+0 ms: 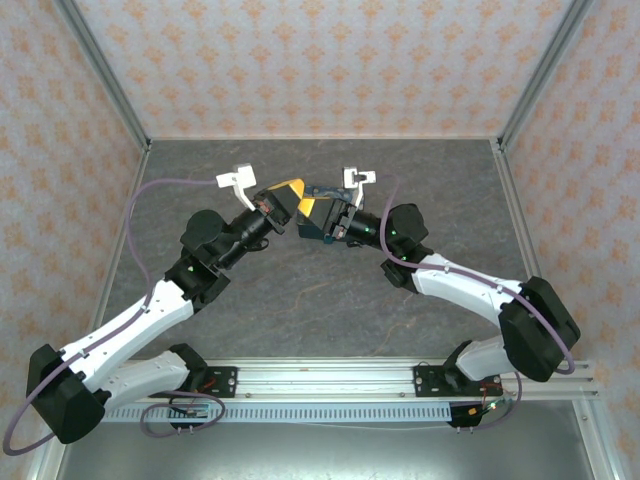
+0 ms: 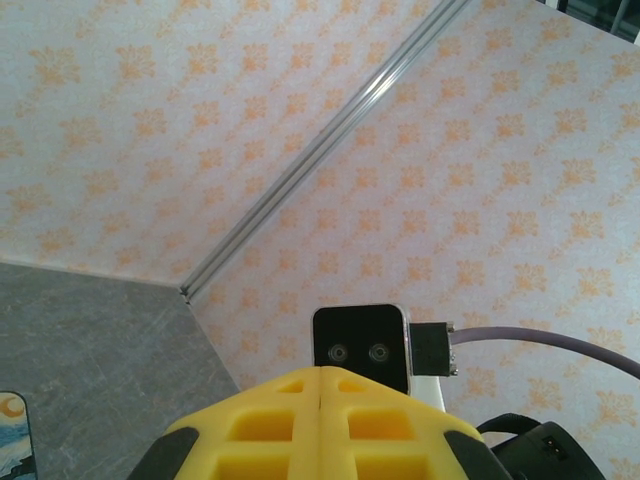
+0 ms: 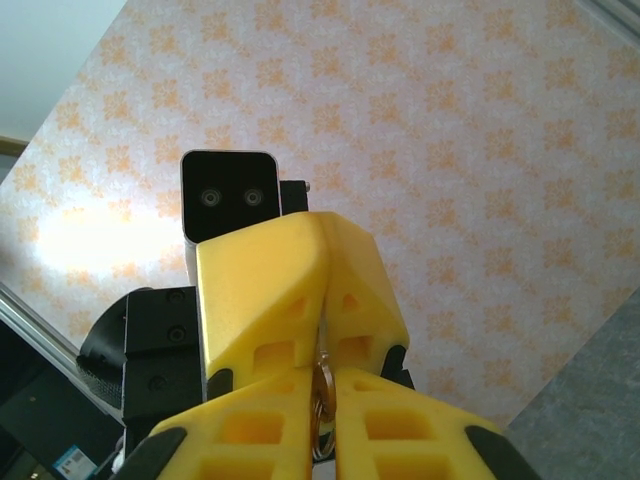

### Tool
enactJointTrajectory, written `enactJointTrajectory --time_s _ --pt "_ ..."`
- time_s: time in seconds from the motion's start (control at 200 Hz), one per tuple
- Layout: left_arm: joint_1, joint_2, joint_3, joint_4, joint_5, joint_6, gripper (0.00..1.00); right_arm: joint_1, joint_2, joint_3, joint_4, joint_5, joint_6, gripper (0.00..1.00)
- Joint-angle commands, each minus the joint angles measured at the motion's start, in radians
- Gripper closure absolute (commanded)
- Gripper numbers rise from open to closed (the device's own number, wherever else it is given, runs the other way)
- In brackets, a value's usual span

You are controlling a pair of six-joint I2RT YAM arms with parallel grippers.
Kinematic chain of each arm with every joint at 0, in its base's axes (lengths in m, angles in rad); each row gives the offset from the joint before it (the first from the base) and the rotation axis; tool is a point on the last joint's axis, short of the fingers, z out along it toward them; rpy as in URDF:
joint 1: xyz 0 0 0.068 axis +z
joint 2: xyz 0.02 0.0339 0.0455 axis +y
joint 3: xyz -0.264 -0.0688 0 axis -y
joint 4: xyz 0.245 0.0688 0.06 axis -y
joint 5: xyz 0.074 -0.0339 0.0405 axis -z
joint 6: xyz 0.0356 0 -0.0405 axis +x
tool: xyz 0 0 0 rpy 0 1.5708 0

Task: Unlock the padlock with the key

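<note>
Tip to tip, centre frame.
My right gripper (image 3: 326, 380) clamps a small brass-coloured key (image 3: 322, 405); left gripper (image 2: 320, 375), fingers together, faces it head-on.

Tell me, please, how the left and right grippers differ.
The left gripper holds its jaws flush, nothing visible between; the right gripper pinches a small metal piece. The left gripper reaches in from the left, the right gripper from the right. Both have yellow fingers.
</note>
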Motion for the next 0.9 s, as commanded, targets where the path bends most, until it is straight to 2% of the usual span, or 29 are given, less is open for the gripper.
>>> enactJointTrajectory --time_s 0.0,0.22,0.37,0.43,0.52,0.611,0.791,0.896 --pt "-0.006 -0.006 0.009 0.039 -0.005 0.028 1.00 0.007 -0.016 0.028 0.004 -0.001 -0.024 0.94" --pt "-0.006 -0.051 0.006 -0.009 -0.060 0.050 1.00 0.004 -0.083 -0.012 -0.158 0.036 -0.115 0.99" --pt "-0.006 -0.089 0.003 -0.075 -0.086 0.078 1.00 -0.004 -0.161 -0.007 -0.393 0.038 -0.248 1.00" --pt "-0.006 -0.106 0.005 -0.105 -0.097 0.091 0.89 -0.004 -0.194 0.009 -0.536 0.037 -0.332 1.00" --pt "-0.006 -0.129 0.014 -0.166 -0.106 0.119 0.67 -0.005 -0.241 0.045 -0.786 0.048 -0.484 1.00" --pt "-0.006 -0.143 0.035 -0.260 -0.121 0.152 0.59 -0.005 -0.266 0.080 -1.014 0.092 -0.632 1.00" --pt "-0.004 -0.119 0.072 -0.430 -0.197 0.175 0.25 -0.010 -0.299 0.088 -1.198 0.176 -0.747 1.00" --pt "0.011 -0.041 0.125 -0.572 -0.240 0.183 0.12 -0.012 -0.305 0.094 -1.278 0.242 -0.790 1.00"
